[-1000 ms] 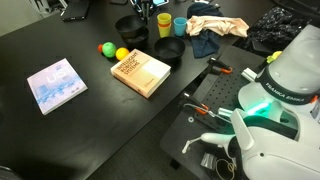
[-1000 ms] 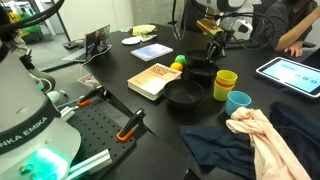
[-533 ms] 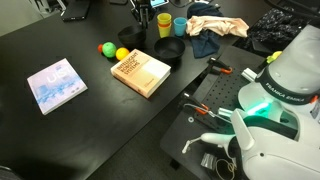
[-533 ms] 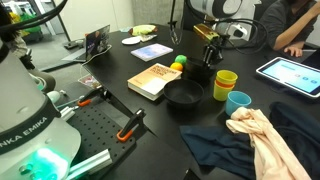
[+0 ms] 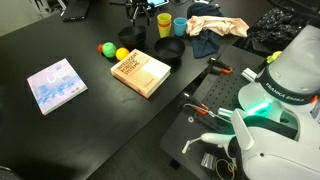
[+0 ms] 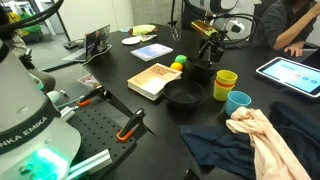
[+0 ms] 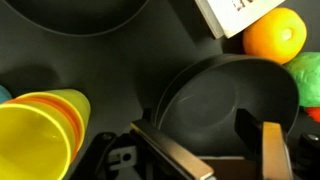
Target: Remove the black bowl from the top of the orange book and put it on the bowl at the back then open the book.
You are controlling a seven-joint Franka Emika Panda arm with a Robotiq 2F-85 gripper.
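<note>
**One bowl off the book, jaws apart above it**

Orange book (image 5: pixel 141 73) is seen closed and flat on the dark table (image 5: pixel 60 135), cover up with nothing on it. Its long axis is set diagonally in both exterior views. One far corner is placed just beside the orange ball (image 7: pixel 275 34) and the green ball (image 7: pixel 306 80).

Black bowl (image 7: pixel 215 100) is found upright at the back of the table, behind the book and directly under the gripper (image 7: pixel 225 150). It is shown empty. Whether another bowl lies beneath it cannot be told.

Second black bowl (image 5: pixel 168 52) is seen upright just beside the book's far long edge, also empty. Yellow cup (image 7: pixel 35 125) is stood near the black bowl, with the blue cup (image 5: pixel 179 25) next to it.

Gripper is held above the black bowl with jaws spread wide, one finger over each side of the bowl. Nothing is gripped. In an exterior view the gripper (image 6: pixel 210 50) is seen raised clear of the rim.
</note>
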